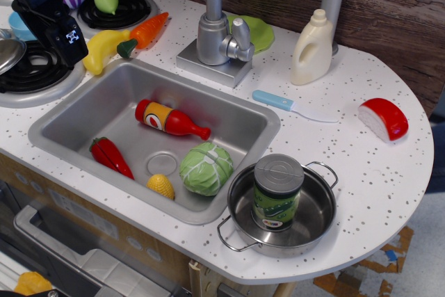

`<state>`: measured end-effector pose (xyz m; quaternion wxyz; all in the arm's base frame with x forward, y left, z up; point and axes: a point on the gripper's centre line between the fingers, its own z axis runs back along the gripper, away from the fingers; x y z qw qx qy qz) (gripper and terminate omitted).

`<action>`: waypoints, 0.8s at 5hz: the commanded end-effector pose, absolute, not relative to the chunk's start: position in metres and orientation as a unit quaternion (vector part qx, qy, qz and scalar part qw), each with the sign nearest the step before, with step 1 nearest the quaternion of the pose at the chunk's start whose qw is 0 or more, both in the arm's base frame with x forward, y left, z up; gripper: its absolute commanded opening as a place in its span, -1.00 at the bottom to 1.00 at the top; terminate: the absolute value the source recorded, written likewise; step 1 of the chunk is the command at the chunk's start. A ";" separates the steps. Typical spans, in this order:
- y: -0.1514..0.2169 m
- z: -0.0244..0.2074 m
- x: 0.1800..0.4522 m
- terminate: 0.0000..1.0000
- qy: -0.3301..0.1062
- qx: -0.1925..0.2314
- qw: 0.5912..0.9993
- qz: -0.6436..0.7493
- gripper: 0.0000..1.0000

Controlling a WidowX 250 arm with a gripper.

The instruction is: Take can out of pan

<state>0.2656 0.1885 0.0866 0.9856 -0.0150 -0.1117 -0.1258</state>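
The can (278, 193), a small tin with a grey ribbed top and a dark green label, stands upright inside the pan (321, 222). The pan is a shallow shiny steel pot with two wire loop handles, on the counter by the sink's front right corner. My gripper (64, 35) is black and hangs far away at the top left, over the stove burner. Its fingers do not show clearly, so I cannot tell whether it is open or shut. Nothing shows in it.
The sink (83, 113) holds a red bottle (170, 119), a red pepper (110, 156), a cabbage (206, 168) and a yellow piece (160, 186). A faucet (215, 33), white bottle (311, 48), knife (292, 106) and red wedge (384, 117) stand behind the pan. A grey lid (8, 53) lies on the left burner.
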 end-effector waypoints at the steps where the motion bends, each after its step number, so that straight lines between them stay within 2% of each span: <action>1: 0.188 0.087 0.266 -1.00 -0.112 -0.015 0.986 -0.126 1.00; 2: 0.139 0.107 0.275 -1.00 -0.090 -0.020 0.992 -0.086 1.00; 3: 0.090 0.114 0.280 -1.00 -0.093 -0.013 0.995 -0.037 1.00; 4: 0.041 0.117 0.284 -1.00 -0.093 -0.031 0.995 0.001 1.00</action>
